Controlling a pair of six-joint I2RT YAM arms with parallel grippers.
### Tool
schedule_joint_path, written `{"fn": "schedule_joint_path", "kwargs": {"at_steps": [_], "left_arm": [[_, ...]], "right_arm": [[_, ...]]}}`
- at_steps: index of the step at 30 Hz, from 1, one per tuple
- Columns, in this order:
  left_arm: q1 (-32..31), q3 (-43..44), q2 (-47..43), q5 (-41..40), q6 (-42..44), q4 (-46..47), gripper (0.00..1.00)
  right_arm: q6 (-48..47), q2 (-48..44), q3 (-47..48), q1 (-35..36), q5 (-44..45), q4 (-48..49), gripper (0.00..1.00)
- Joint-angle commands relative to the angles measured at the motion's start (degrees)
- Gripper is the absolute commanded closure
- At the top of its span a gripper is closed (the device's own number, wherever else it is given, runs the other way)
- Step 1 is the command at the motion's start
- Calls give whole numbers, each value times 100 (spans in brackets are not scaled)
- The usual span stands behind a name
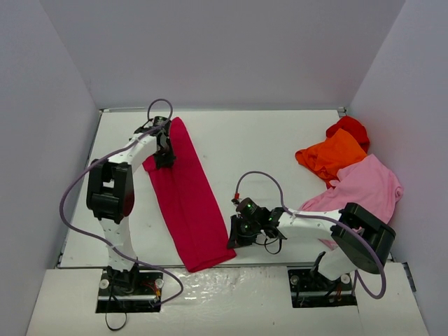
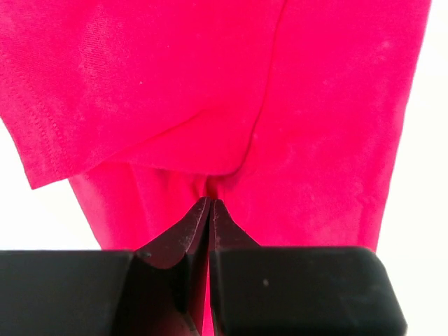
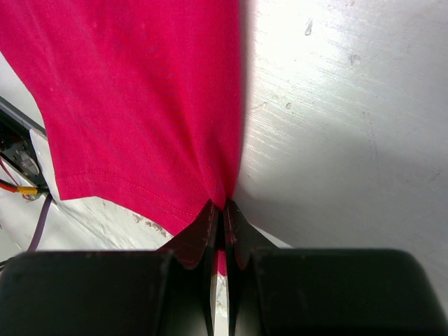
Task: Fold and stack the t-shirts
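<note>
I am clamping my left pincer (image 2: 211, 203) on the far end and my right pincer (image 3: 222, 207) on the near hem of the crimson-magenta cloth t-shirt (image 1: 185, 199) lying lengthwise-folded on the white counter (image 1: 266, 140), probably needing a joint lift to halve it.

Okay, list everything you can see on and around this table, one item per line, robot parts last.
crimson shirt: one, crimson, folded into a long strip, left-centre of table
pink shirt: one, light pink, crumpled, right edge
orange shirt: one, orange, crumpled, far right, against the pink
red shirt: one, bright red, behind the orange
table: one, white, walls on three sides
cables: two, purple, one looping along each arm
left arm: white and black, jaws shut on crimson shirt's far left edge
right arm: white and black, jaws shut on crimson shirt's near right edge
</note>
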Motion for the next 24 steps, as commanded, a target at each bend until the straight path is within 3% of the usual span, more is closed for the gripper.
{"fn": "schedule_joint_path", "kwargs": {"at_steps": [1, 6, 13, 20, 24], "left_arm": [[28, 290, -564, 115, 38, -147, 100], [96, 13, -687, 402, -66, 261, 100], [220, -355, -71, 1324, -325, 1102, 100], [172, -762, 120, 1390, -380, 1578, 100], [184, -1086, 143, 1408, -341, 1726, 100]], "right_arm": [[-280, 340, -298, 74, 571, -1185, 100], [-306, 373, -304, 74, 558, -1148, 100], [-325, 412, -263, 66, 536, -1139, 100], [-312, 350, -166, 74, 425, -1215, 100], [-470, -46, 349, 60, 383, -1822, 100]]}}
